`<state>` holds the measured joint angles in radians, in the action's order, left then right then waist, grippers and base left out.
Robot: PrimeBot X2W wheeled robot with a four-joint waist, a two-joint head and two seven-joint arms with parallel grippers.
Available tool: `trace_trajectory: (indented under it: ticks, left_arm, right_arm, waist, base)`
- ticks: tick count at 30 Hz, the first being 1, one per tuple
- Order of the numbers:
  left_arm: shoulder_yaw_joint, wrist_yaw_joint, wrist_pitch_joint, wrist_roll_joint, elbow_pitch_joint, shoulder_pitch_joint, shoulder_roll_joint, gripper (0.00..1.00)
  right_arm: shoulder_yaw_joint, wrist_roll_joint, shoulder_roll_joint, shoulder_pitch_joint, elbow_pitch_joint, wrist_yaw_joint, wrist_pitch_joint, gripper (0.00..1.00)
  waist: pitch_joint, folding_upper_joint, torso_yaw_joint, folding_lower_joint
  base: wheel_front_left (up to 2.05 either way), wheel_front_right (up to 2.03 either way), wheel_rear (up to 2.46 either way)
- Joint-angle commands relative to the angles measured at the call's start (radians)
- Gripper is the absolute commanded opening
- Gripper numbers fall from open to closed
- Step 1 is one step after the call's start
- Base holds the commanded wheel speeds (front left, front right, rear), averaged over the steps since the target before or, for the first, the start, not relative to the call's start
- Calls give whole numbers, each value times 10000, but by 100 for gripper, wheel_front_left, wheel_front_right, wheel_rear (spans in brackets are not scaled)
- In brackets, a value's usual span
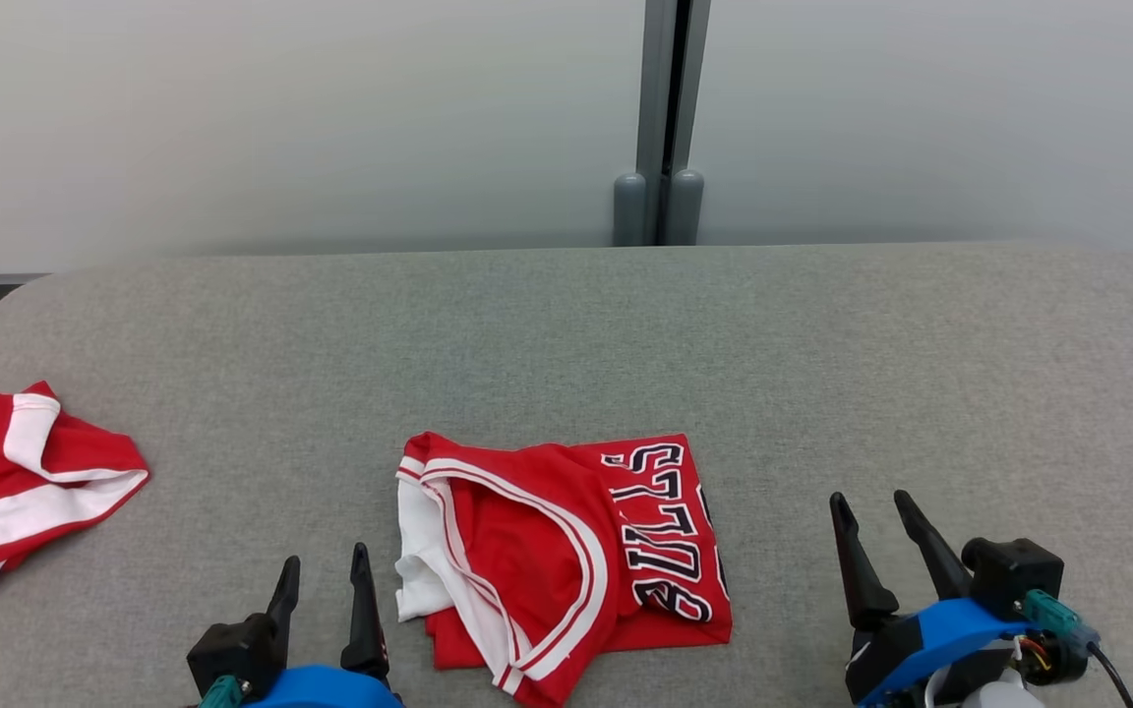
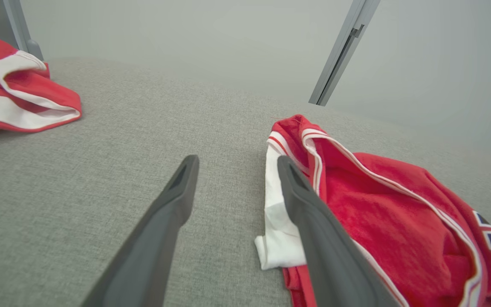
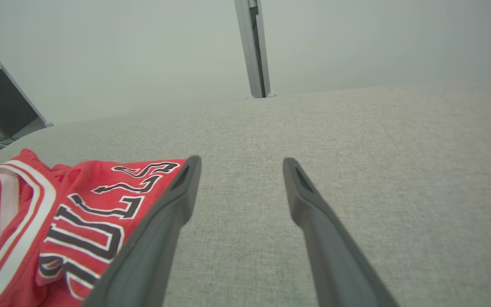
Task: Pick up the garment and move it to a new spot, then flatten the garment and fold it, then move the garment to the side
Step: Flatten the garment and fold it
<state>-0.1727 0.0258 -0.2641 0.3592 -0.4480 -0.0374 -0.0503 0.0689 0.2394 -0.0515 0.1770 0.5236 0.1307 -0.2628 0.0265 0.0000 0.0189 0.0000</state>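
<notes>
Fingers on both tools stand spread with nothing between them: our left gripper at the lower left of the head view, our right gripper at the lower right. The jersey lies folded into a rough square at the lower centre of that frame, between the two, on the grey padded table. The left gripper is just beside its white-trimmed edge, and the right one is apart from its lettered side.

We judge the fold done and the move to the side as what is left. The danger is the stack coming undone: a pinch that catches the top layer alone would let the lower layers trail and open as we lift. In the left wrist view a white flap pokes out at the near edge, beside the finger on the right of that frame, and could be taken by mistake. Dragging over the rough cloth could roll the hem under. Setting it too far left would land it on the second red garment at the left edge of the head view.

Both arms sit low at the bottom edge, fingers pointing up the frame, the right pair leaning to the upper left. Each wrist view looks along its fingers low over the table, toward the pale wall and the grey post at top centre.
</notes>
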Motion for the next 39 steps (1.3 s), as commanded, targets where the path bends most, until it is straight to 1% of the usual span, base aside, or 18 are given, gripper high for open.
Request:
trace_trajectory:
  ticks: [1, 3, 5, 10, 13, 15, 18, 19, 21, 24, 25, 26, 30, 32, 36, 39]
  left_arm:
    - [-8, 8, 0, -15, 49, -72, 0, 100]
    - [-57, 14, 0, 15, 44, -96, 0, 100]
    - [-136, -10, -2, 29, 27, -125, 0, 100]
    - [-251, 9, 0, 133, -92, -207, -1, 100]
    - [-321, 42, 0, 167, -118, -196, 3, 100]
    - [-333, 53, 0, 204, -105, -154, 3, 100]
    - [-350, 54, 0, 226, -119, -118, 2, 100]
    - [-383, 42, -2, 252, -122, -108, 3, 100]
    - [-432, 29, -2, 246, -107, -120, 5, 100]
    - [-501, 22, 0, 288, -81, -144, 3, 100]
    - [-501, 22, 0, 288, -81, -144, 3, 100]
    - [-516, 36, -2, 334, -62, -172, 2, 100]
    - [-520, 60, -2, 362, -43, -209, 2, 100]
    - [-552, 81, -2, 406, -50, -251, 2, 100]
    - [-577, 88, -2, 449, -87, -284, 2, 100]
    - [-580, 90, 0, 431, -126, -314, 2, 100]
  right_arm:
    - [132, -28, 4, 5, -119, 1, -24, 100]
    - [431, -65, 6, 77, -187, 1, -24, 100]
    - [969, -198, 7, 178, -282, 1, -24, 100]
    - [3101, -454, -23, 340, -271, 1, -24, 100]
    - [4256, -566, -378, 500, -337, 1, -24, 100]
    - [4719, -588, -517, 549, -309, 1, -24, 100]
    - [4979, -550, -635, 657, -205, 1, -24, 100]
    - [5323, -668, -767, 772, -124, 1, -24, 100]
    - [5690, -728, -871, 850, -84, 1, -24, 100]
    - [6474, -881, -1126, 966, -237, 1, -24, 100]
    - [6474, -881, -1126, 966, -237, 1, -24, 100]
    - [6932, -990, -1378, 1095, -325, 0, -24, 100]
    - [7415, -1134, -1606, 1232, -241, 1, -24, 100]
    - [7745, -1246, -1717, 1419, 68, 1, -24, 100]
    - [7993, -1323, -1697, 1603, 547, 1, -24, 100]
    - [8171, -1352, -1540, 1812, 1029, 1, -22, 100]
  waist:
    - [65, 0, 81, 0]
    - [125, 0, 175, 0]
    - [204, 0, 305, 0]
    - [404, 0, 759, 0]
    - [490, 0, 1037, 0]
    - [519, 0, 1165, 0]
    - [548, 0, 1272, 0]
    - [572, 0, 1356, 0]
    - [613, 0, 1413, 0]
    - [668, 0, 1458, 0]
    - [668, 0, 1458, 0]
    - [701, 0, 1470, 0]
    - [743, 0, 1470, 0]
    - [784, 0, 1480, 0]
    - [808, 0, 1504, 0]
    - [834, 0, 1551, 0]
  base:
    - [0, 0, 0]
    - [0, 0, 0]
    - [0, 0, 0]
    - [0, 0, 0]
    - [0, 0, 0]
    - [0, 0, 0]
    - [0, 0, 0]
    - [0, 0, 0]
    - [0, 0, 0]
    - [0, 0, 0]
    - [0, 0, 0]
    - [0, 0, 0]
    - [0, 0, 0]
    - [0, 0, 0]
    - [0, 0, 0]
    - [0, 0, 0]
